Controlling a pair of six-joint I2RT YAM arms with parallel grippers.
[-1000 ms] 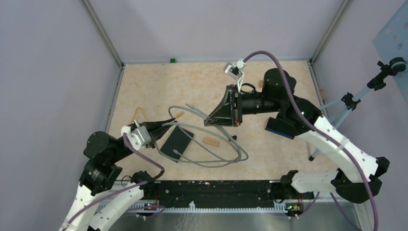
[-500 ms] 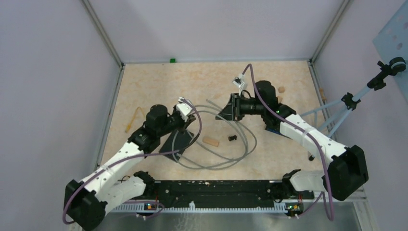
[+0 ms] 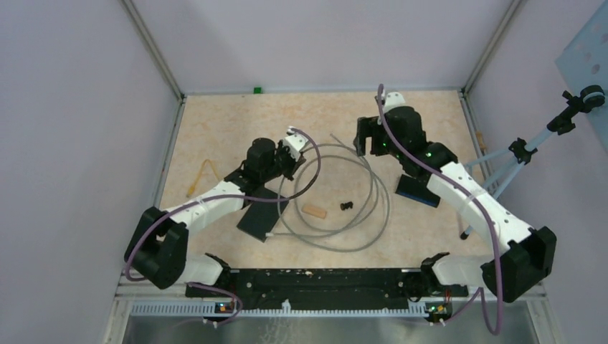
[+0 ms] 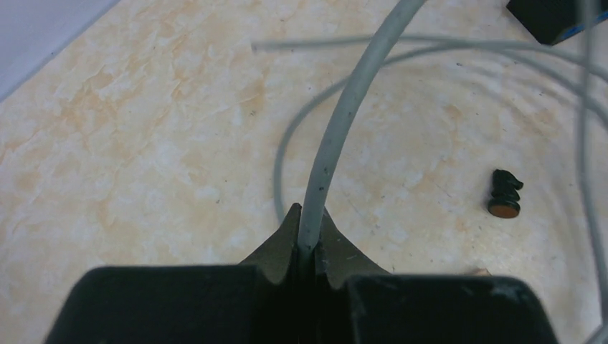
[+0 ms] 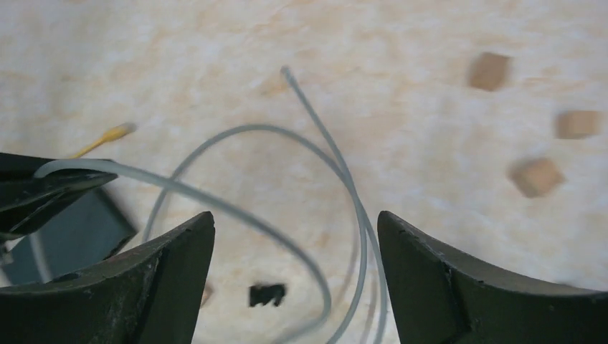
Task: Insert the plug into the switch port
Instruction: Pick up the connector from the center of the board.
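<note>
Cable (image 4: 337,136) is now clamped only in the left pincer (image 4: 307,231), mid-frame; the right pincer (image 5: 294,223), upper centre, has just opened and released it, leaving insertion to the left.

The cable (image 4: 337,136) loops across mid-table, with the block (image 3: 314,211) and the small chess piece lying inside the loop. The flat box (image 3: 255,222) sits at its left edge, the second box (image 3: 414,190) just off to the right.

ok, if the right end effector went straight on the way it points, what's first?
Likely the thin grey cable arcing between the open fingers of the right end effector, then the beige marbled tabletop; depth unclear.
</note>
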